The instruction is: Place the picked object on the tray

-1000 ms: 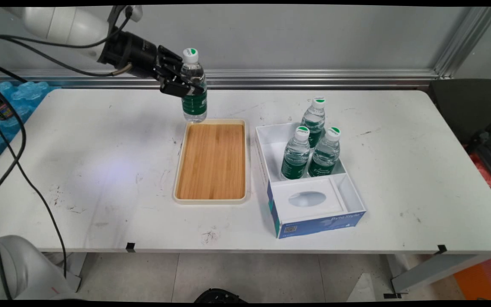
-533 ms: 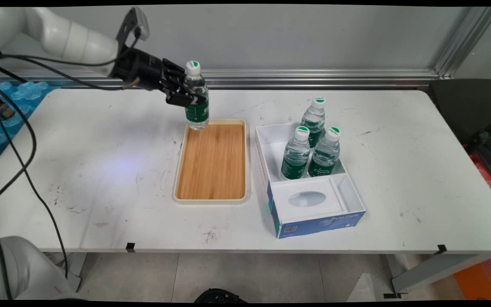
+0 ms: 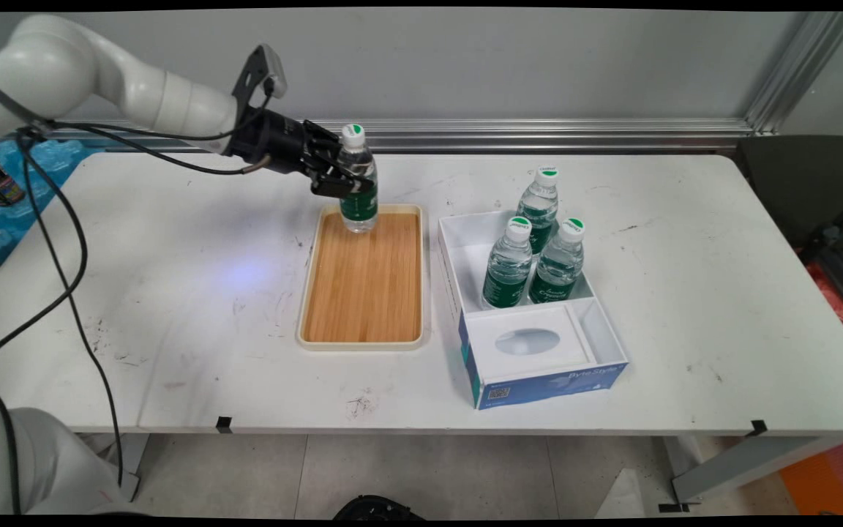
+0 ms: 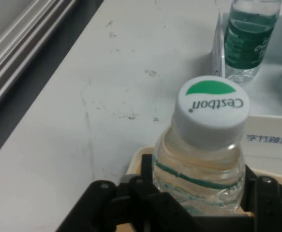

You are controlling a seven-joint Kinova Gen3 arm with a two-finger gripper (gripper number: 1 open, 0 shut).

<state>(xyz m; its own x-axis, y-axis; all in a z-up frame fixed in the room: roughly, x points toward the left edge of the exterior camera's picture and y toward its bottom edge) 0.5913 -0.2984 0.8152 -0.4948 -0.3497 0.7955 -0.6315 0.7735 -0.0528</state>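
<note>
at the near side of the table [image 3: 173, 351] stands a blue and white box [image 3: 538, 366]; its nearer part holds a white insert with an oval dip, its farther part holds three bottles [image 3: 535, 252] standing upright, close together. just left of the box, a little apart from it, lies a wooden tray [image 3: 363, 293] with a pale rim, its near and middle stretch bare.

at the tray's far end the gripper [image 3: 345, 179] reaches in from the left and is closed on a fourth bottle [image 3: 358, 183], clamping it round the upper body below the cap. the bottle is upright, its base over the far end of the tray, at or just above the wood; contact cannot be told. by how things lie, one bottle is at the tray in the grip, not let go, and three are in the box.

the main view gives the whole layout: tray, box, all the bottles, and where the held one stands over the tray. the hand view gives what that one cannot: the cap's green mark and lettering, the black linkage on both sides of the bottle [image 4: 203, 159], the tray's pale rim just behind it, and beyond, a bottle in the box [image 4: 249, 43].
</note>
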